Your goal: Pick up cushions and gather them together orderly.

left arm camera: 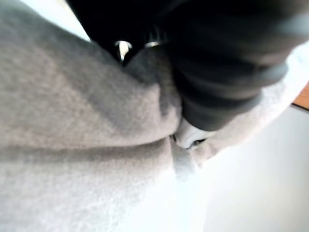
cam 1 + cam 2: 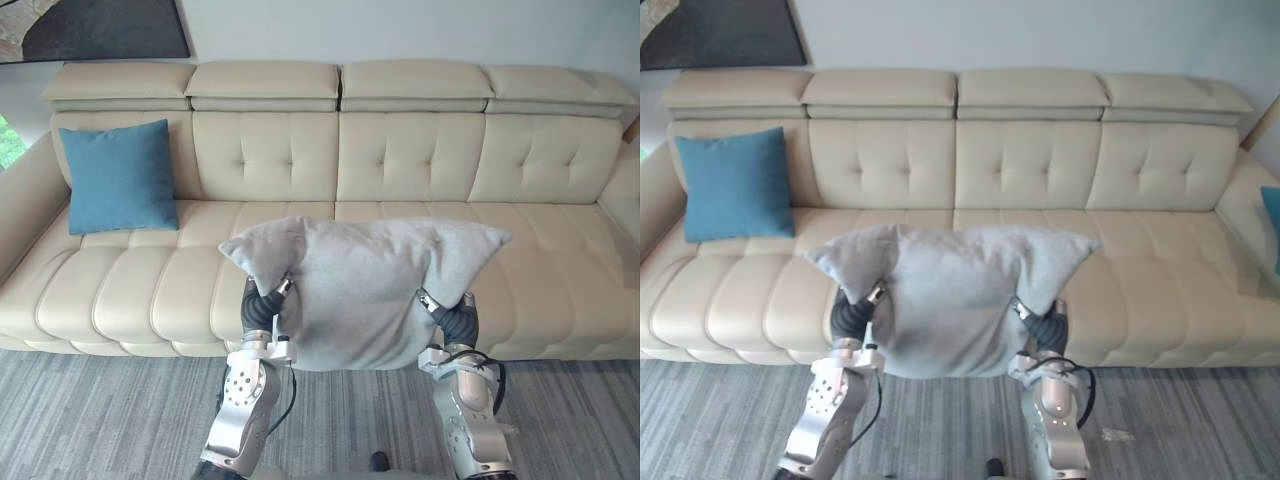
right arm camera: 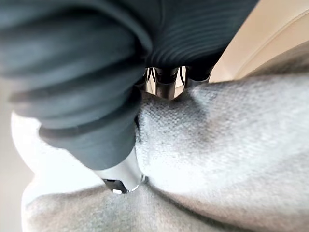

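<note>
A large grey cushion hangs in the air in front of the middle of the beige sofa, held up between both hands. My left hand grips its left side below the drooping corner. My right hand grips the right side. In the left wrist view the thumb digs into the grey cloth. The right wrist view has the right hand pinching a fold of the cushion the same way. A blue cushion leans upright against the sofa's back at its left end.
Another blue cushion peeks in at the sofa's far right end. Grey carpet lies before the sofa. A dark framed picture hangs on the wall above the left end.
</note>
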Controlling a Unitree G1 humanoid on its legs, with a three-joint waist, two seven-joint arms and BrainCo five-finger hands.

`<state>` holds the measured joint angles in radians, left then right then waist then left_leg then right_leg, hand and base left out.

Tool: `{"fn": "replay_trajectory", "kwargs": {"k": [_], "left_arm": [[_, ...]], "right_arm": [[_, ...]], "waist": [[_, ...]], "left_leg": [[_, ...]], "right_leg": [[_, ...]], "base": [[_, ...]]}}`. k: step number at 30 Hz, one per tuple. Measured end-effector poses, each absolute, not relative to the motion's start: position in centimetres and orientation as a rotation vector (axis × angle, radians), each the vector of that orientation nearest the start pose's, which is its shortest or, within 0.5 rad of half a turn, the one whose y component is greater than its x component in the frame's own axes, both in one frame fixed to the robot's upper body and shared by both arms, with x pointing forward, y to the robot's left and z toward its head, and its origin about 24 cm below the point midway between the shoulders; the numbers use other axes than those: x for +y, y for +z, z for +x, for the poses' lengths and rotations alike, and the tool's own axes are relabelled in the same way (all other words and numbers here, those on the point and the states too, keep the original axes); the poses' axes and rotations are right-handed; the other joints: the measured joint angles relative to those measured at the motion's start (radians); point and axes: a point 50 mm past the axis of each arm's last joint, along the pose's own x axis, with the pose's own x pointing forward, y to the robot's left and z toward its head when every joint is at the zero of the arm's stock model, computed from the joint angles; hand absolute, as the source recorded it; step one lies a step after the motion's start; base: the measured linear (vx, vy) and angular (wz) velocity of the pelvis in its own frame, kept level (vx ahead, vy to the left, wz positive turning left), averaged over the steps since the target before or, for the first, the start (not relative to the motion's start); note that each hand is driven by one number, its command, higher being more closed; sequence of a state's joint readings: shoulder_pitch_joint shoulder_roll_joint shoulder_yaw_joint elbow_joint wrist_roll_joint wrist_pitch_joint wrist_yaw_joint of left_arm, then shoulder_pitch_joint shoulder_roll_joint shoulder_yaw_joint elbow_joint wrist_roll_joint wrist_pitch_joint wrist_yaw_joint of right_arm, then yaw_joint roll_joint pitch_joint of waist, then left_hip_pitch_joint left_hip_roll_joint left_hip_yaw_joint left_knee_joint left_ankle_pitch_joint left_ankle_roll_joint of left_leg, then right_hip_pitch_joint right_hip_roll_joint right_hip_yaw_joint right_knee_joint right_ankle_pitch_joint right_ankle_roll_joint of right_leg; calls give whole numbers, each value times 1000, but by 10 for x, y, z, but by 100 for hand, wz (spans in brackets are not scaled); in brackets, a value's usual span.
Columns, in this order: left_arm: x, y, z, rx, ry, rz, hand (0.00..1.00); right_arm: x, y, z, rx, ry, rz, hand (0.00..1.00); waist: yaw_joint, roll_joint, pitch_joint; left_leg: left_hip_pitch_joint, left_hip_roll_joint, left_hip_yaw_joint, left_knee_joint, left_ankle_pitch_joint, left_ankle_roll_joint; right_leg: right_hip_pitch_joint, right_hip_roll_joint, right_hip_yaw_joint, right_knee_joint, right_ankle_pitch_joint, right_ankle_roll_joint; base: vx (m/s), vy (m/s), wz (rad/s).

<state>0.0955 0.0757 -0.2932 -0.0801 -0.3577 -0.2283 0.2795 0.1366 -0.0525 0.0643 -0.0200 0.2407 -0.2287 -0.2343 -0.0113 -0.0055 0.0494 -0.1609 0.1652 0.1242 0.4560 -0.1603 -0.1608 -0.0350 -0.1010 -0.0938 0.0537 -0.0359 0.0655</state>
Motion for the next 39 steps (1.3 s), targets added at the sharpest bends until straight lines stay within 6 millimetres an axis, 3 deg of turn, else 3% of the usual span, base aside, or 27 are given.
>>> {"fn": "replay_trajectory", "kwargs": {"k": [4, 6, 7, 9, 10, 11, 12, 14, 16, 17, 20, 22, 23, 24, 25, 26, 27, 30, 32, 33, 34, 36, 37, 39], "left_arm": [[114, 54, 228, -117, 47, -365, 100], [115, 53, 226, -113, 51, -364, 100], [116, 53, 225, -113, 51, -363, 100], [116, 54, 220, -119, 55, -374, 100], [117, 55, 220, -121, 55, -373, 100], [117, 57, 220, -130, 53, -372, 100], [117, 57, 220, -130, 53, -374, 100], [117, 57, 220, -129, 52, -368, 100], [119, 56, 220, -126, 50, -356, 100], [122, 54, 219, -119, 47, -336, 100], [126, 51, 220, -110, 47, -310, 100], [128, 47, 221, -99, 49, -296, 100], [128, 43, 221, -79, 53, -290, 100], [128, 41, 221, -73, 54, -288, 100], [127, 38, 221, -59, 54, -288, 100], [123, 36, 220, -43, 60, -309, 100], [122, 36, 221, -42, 57, -313, 100], [115, 35, 221, -30, 43, -332, 100], [111, 36, 221, -37, 39, -359, 100], [110, 38, 220, -43, 38, -367, 100], [110, 39, 220, -49, 36, -371, 100], [109, 47, 216, -85, 32, -398, 100], [108, 48, 216, -89, 32, -403, 100], [107, 50, 216, -98, 34, -412, 100]], "right_arm": [[-168, 39, 227, -110, -234, 205, 100], [-167, 40, 227, -112, -234, 209, 100], [-167, 39, 227, -111, -234, 210, 100], [-165, 43, 232, -120, -215, 202, 100], [-164, 43, 232, -118, -211, 202, 100], [-163, 42, 232, -118, -207, 201, 100], [-164, 42, 232, -117, -206, 194, 100], [-164, 42, 232, -112, -201, 182, 100], [-164, 40, 233, -105, -201, 180, 100], [-163, 35, 235, -85, -199, 174, 100], [-159, 27, 236, -50, -194, 179, 100], [-159, 26, 239, -43, -179, 169, 100], [-160, 25, 239, -41, -170, 165, 100], [-160, 25, 239, -41, -169, 165, 100], [-162, 26, 239, -42, -167, 154, 100], [-165, 26, 241, -42, -162, 137, 100], [-167, 26, 240, -38, -161, 127, 100], [-171, 25, 228, -32, -179, 130, 100], [-173, 38, 215, -85, -186, 141, 100], [-174, 45, 210, -114, -185, 146, 100], [-174, 48, 209, -126, -185, 148, 100], [-173, 60, 207, -186, -180, 160, 100], [-173, 61, 207, -192, -180, 161, 100], [-173, 61, 207, -192, -181, 167, 100]], "waist": [[2, 23, -1], [7, 14, 12], [8, 6, 16], [28, 24, 16], [29, 23, 15], [22, 16, 13], [19, 15, 14], [22, 20, 16], [15, 24, 22], [7, 28, 30], [-1, 12, 28], [-5, 12, 42], [-8, 3, 43], [-12, -1, 49], [-32, 9, 64], [-27, 46, 67], [-19, 57, 71], [-29, 52, 75], [-28, 50, 76], [-15, 47, 76], [-5, 42, 77], [11, 49, 70], [14, 50, 68], [20, 49, 68]], "left_leg": [[-14, -14, 5, -66, 2, -2], [-67, -24, 7, 11, 4, -6], [-89, -34, 4, 22, -24, -13], [-45, -57, 31, -97, -79, 82], [-41, -64, 36, -104, -81, 93], [-33, -80, 57, -114, -80, 110], [-12, -99, 84, -127, -86, 121], [35, -109, 122, -151, -90, 126], [95, -112, 133, -192, -90, 126], [158, -107, 136, -230, -93, 131], [206, -104, 136, -271, -101, 146], [231, -85, 135, -298, -102, 145], [249, -83, 131, -299, -104, 140], [263, -86, 126, -299, -109, 131], [297, -84, 103, -299, -130, 99], [298, -52, 92, -299, -133, 87], [302, -34, 64, -274, -123, 76], [290, 1, 17, -144, -83, 34], [193, 35, -14, 136, -28, 19], [129, 55, -18, 289, 56, 7], [107, 63, -14, 340, 62, 11], [11, 88, 42, 394, -42, 57], [-2, 86, 56, 375, -59, 70], [-14, 61, 84, 199, -102, 102]], "right_leg": [[-20, -1, 19, -54, 17, -25], [-6, -9, 60, -115, 49, -70], [-3, -16, 71, -122, 57, -67], [-39, -22, 114, -96, 42, -15], [-40, -24, 116, -95, 36, -14], [-58, -52, 124, -67, 40, -2], [-111, -73, 134, 47, 26, 52], [-192, -82, 131, 224, -6, 76], [-245, -90, 99, 380, -7, 65], [-277, -89, 65, 477, -26, 20], [-327, -71, 12, 503, -87, 3], [-349, -15, -9, 350, -59, -18], [-339, 16, 5, 187, 33, -31], [-323, 25, 19, 111, 86, -34], [-277, 44, 48, 35, 187, -49], [-261, 77, 44, 30, 195, -54], [-261, 97, 33, 56, 151, -69], [-207, 103, -9, 122, 69, -97], [-137, 94, -57, 153, 8, -103], [-99, 91, -64, 151, -18, -109], [-90, 88, -64, 150, -34, -112], [-65, 81, -66, 137, -58, -125], [-62, 79, -66, 130, -57, -126], [-41, 62, -66, 114, -58, -124]], "base": [[16, 17, -6], [60, 85, -3], [54, 131, -34], [54, 212, -70], [98, 213, -48], [135, 130, -30], [170, 165, -34], [240, 181, -50], [233, 121, -36], [213, 53, -16], [237, -43, -7], [270, -175, -2], [238, -165, 11], [317, -230, 30], [306, -205, 13], [337, -243, -2], [253, -181, -21], [262, -214, 34], [219, -175, 71], [123, -92, 36], [163, -87, 17], [139, -25, 12], [126, 23, 13], [170, 101, -2]]}}
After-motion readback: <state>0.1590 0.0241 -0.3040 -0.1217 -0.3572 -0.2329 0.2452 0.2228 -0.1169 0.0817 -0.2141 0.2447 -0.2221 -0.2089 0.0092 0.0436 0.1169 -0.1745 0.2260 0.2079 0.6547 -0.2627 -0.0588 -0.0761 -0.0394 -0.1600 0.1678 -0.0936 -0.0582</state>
